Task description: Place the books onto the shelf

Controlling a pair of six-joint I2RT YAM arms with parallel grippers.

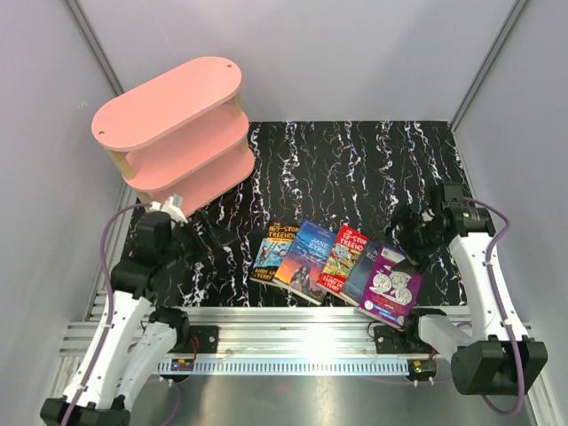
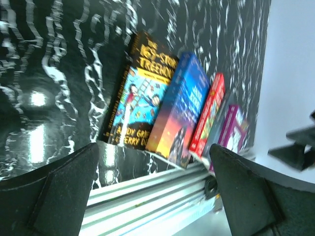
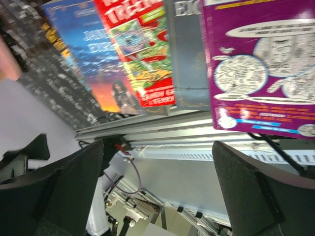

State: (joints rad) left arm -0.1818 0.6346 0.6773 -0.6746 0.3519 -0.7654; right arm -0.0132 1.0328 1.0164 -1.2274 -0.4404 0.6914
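1. The left arm (image 1: 124, 293) rises from its base, left of the row of books (image 1: 306, 257), and bends at the elbow, with its wrist pointing towards the row's left end.
2. The left gripper (image 1: 216, 236) hangs just left of the row, clear of it. Its jaws are spread wide with nothing between them, and in the wrist view its dark fingers (image 2: 59, 196) frame the row's near edge.
3. The right arm (image 1: 484, 275) stands right of the row, its long link nearly upright and its wrist turned towards the row's right end.
4. The right gripper (image 1: 404, 235) hovers near the row's right end. Its fingers (image 3: 256, 191) are wide apart and hold nothing.
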